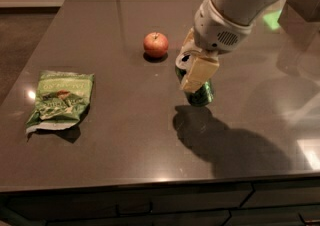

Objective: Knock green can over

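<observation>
Inspection: my gripper (186,69) is hanging over the can (202,95), right of centre on the table (100,170), at 4 o'clock from the apple (156,45). My 2 fingers (197,72) are standing parted, straddling the can's top and clamping nothing. The can is leaning toward 10 o'clock.

Risk: the can is liable to wedge between my fingers and rock back upright, or to roll into the apple.

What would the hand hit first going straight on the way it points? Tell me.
The can, directly below the hand, which seems to touch its upper part, though depth is unclear.
</observation>
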Controlling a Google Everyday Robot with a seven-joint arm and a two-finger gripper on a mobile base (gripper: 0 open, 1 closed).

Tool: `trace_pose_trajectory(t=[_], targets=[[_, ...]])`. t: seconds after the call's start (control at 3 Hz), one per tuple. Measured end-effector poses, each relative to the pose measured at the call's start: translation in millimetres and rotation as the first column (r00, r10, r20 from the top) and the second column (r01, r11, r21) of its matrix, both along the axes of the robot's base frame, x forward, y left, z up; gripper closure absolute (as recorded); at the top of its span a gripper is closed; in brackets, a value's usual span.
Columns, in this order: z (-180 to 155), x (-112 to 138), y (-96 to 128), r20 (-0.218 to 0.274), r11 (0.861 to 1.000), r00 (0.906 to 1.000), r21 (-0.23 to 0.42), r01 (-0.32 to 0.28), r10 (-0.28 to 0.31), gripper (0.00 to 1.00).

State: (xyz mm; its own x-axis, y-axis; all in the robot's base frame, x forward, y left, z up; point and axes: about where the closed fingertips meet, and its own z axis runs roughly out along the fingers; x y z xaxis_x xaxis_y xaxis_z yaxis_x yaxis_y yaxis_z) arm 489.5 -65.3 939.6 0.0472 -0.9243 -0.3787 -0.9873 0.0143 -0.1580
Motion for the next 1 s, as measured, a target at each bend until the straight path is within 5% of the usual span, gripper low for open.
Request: trace_pose_trajectory(t=[0.33,0.67,1.0], targets=[[-5,11,8,0.013,0.987,0.9988,-0.153,-0.044,0.046,1.00],[-25,32,9,-0.022,0.954,0.9966,-0.288,-0.082,0.079,0.93],[-35,40,9,-0.043,0.939,0.9951,-0.329,-0.099,0.089,0.70]])
